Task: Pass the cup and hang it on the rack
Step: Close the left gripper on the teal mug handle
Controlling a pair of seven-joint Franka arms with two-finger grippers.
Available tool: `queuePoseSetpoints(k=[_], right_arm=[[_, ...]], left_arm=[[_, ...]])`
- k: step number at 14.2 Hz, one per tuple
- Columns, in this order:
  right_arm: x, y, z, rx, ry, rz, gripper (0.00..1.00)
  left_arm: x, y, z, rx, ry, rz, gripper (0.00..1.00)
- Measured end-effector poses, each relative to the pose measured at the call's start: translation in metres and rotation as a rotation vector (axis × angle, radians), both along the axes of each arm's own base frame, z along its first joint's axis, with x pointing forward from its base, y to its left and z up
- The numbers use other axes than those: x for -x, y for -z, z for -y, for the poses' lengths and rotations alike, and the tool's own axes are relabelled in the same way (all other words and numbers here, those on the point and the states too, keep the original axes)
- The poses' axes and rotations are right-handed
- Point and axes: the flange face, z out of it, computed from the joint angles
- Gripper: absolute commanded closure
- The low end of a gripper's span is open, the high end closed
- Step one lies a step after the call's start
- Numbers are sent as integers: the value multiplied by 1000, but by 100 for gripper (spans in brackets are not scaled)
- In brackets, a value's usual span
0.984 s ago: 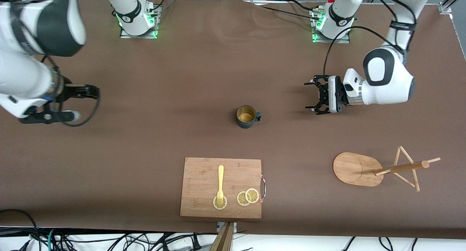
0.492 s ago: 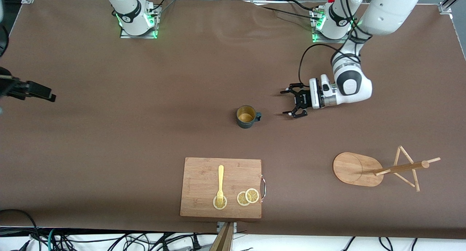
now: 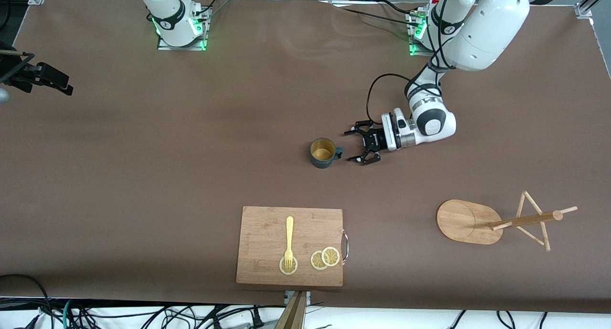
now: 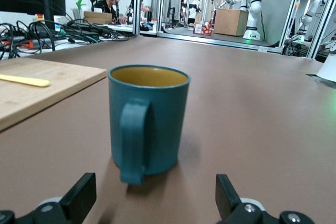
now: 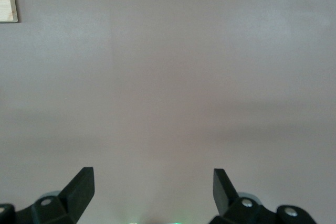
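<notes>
Left hand (image 3: 355, 146) low beside the cup (image 3: 322, 153), fingers apart, handle facing it — best to straddle the handle squarely before clamping; right hand (image 5: 152, 192) waits over bare worktop (image 3: 191, 176), fingers apart

— Where is the small dark teal mug (image 3: 323, 153)?
— Upright on the brown table (image 3: 191, 176), mid-table, handle toward the left arm's end. The left end effector (image 3: 356, 143) is low just beside that handle, fingers spread, not touching.
— And the rectangular bamboo cutting board (image 3: 267, 233)?
— Nearer the front camera than the mug. A pale yellow fork (image 3: 289, 240) and three lemon slices (image 3: 324, 258) lie on it.
— The light wooden mug stand (image 3: 470, 221)?
— Toward the left arm's end, nearer the camera than the mug.
— The right end effector (image 3: 43, 78)?
— Over the table's right-arm end, fingers apart.
</notes>
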Motion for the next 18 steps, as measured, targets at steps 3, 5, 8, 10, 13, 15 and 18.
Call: queuePoseSetpoints(k=[3, 5, 8, 10, 13, 15, 18], right_arm=[[-15, 1, -7, 3, -21, 15, 0], [-26, 4, -6, 2, -22, 9, 0], [-34, 8, -5, 1, -22, 3, 0], [-35, 8, -5, 1, -21, 4, 0], [-35, 8, -6, 1, -22, 4, 0], [-35, 7, -7, 1, -24, 4, 0], [-35, 7, -8, 1, -26, 5, 0]], left_arm=[[-17, 5, 12, 16, -4, 20, 0], [-21, 10, 18, 20, 0, 23, 0], [-19, 13, 24, 21, 10, 21, 22], [-18, 12, 27, 22, 16, 23, 58], [-19, 12, 28, 23, 17, 26, 85], [-19, 12, 28, 22, 16, 26, 100], [-21, 12, 23, 17, 10, 28, 100]])
